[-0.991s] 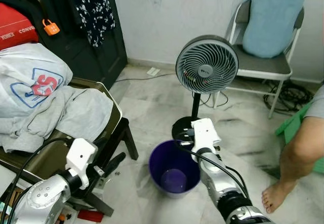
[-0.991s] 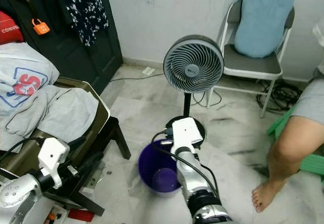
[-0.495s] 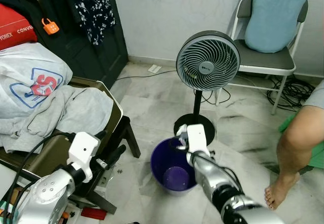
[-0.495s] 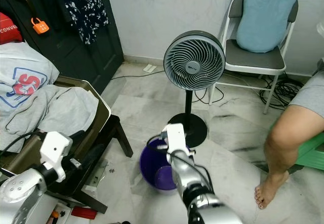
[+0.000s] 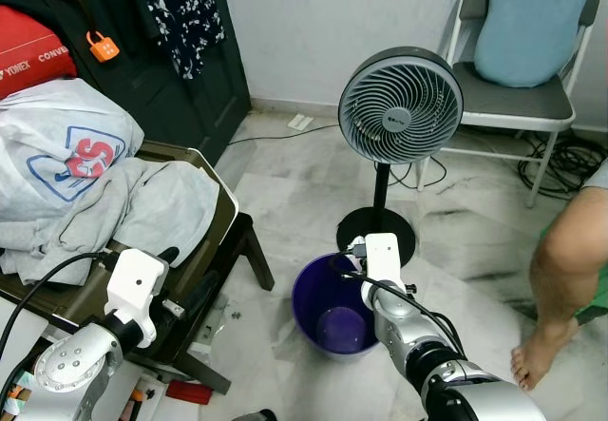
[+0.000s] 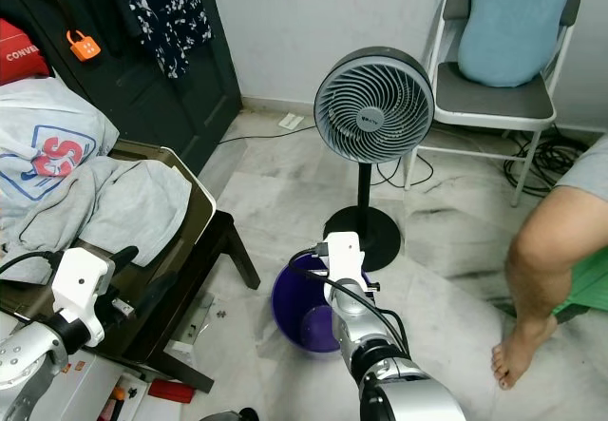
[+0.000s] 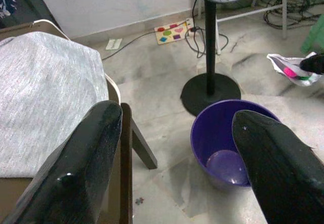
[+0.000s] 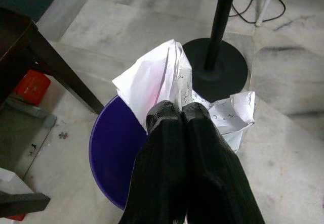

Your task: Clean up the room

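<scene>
Over the purple bin [image 8: 114, 155] the right gripper [image 8: 185, 114], now drawn closer, stays clamped on the crumpled paper [image 8: 167, 80], ready to drop, while the left gripper [image 7: 174, 133] hangs spread wide.

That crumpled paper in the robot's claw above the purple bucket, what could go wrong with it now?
1. The right claw holds the crumpled paper near the purple bucket rim, not its middle, so a release might drop it on the floor.
2. The fan stands right behind the bucket; if it is running, it could blow the paper aside.
</scene>
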Tool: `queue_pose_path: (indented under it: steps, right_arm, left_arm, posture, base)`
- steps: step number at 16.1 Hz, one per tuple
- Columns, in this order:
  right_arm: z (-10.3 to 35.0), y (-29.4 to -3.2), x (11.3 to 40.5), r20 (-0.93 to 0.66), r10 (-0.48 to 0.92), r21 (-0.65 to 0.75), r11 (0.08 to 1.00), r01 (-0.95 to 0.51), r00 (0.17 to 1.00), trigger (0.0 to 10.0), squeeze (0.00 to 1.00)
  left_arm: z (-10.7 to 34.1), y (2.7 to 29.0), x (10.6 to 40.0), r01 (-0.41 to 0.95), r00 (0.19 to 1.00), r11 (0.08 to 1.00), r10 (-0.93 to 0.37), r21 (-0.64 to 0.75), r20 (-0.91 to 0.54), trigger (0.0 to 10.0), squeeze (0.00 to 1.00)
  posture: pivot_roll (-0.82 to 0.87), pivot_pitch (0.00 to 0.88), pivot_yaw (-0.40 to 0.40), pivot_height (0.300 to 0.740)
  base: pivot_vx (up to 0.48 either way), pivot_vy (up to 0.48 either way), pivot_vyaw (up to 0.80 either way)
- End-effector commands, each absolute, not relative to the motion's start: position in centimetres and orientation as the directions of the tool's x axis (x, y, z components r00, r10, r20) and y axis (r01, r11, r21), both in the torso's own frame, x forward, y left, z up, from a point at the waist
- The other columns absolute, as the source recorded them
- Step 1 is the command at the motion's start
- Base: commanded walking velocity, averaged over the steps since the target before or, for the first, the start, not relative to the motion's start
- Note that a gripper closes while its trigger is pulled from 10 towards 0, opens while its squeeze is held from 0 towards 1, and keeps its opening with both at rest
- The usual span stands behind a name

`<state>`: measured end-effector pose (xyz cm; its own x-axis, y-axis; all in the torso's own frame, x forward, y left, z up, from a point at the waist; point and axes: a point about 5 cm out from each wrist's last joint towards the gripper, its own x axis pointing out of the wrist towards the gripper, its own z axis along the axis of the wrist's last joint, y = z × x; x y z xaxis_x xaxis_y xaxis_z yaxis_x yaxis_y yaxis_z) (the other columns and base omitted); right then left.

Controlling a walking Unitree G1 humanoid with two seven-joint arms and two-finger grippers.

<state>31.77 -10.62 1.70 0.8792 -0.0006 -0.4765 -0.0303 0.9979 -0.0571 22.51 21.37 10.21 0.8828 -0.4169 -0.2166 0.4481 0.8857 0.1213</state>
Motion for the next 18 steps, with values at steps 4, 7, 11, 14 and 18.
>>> queue_pose_path:
  steps: [4,7,11,14,18]
  right_arm:
    - [1.45,-9.95,31.50,-0.486,0.012,-0.031,0.999,-0.031,0.874,10.0,0.00]
    - [1.61,-9.99,31.60,-0.471,0.020,-0.048,0.998,-0.048,0.882,10.0,0.00]
    - [1.67,-9.95,31.63,-0.464,0.025,-0.034,0.998,-0.046,0.885,10.0,0.00]
    - [1.72,-9.80,31.64,-0.461,0.026,-0.027,0.999,-0.043,0.887,10.0,0.00]
    - [1.59,-9.99,31.54,-0.466,0.010,-0.026,0.999,-0.025,0.885,10.0,0.00]
  left_arm:
    - [10.85,21.42,22.78,0.447,0.886,0.886,-0.417,0.127,-0.204,10.0,0.00]
    - [10.73,21.54,22.71,0.442,0.887,0.888,-0.412,0.125,-0.207,10.0,0.00]
    - [10.63,21.60,22.65,0.440,0.887,0.889,-0.409,0.124,-0.215,10.0,0.00]
    - [10.64,21.90,22.72,0.439,0.887,0.889,-0.406,0.128,-0.220,10.0,0.00]
    - [10.56,21.66,22.78,0.446,0.883,0.886,-0.413,0.127,-0.223,10.0,0.00]
  posture:
    - [0.10,0.148,0.140,0.740]
    - [0.09,0.147,0.136,0.740]
    - [0.09,0.147,0.136,0.740]
    - [0.09,0.151,0.144,0.740]
    - [0.09,0.151,0.148,0.740]
  base:
    - [0.000,0.000,0.00]
    - [0.000,0.000,0.00]
    - [0.000,0.000,0.72]
    - [0.000,0.000,0.00]
    - [0.000,0.000,0.00]
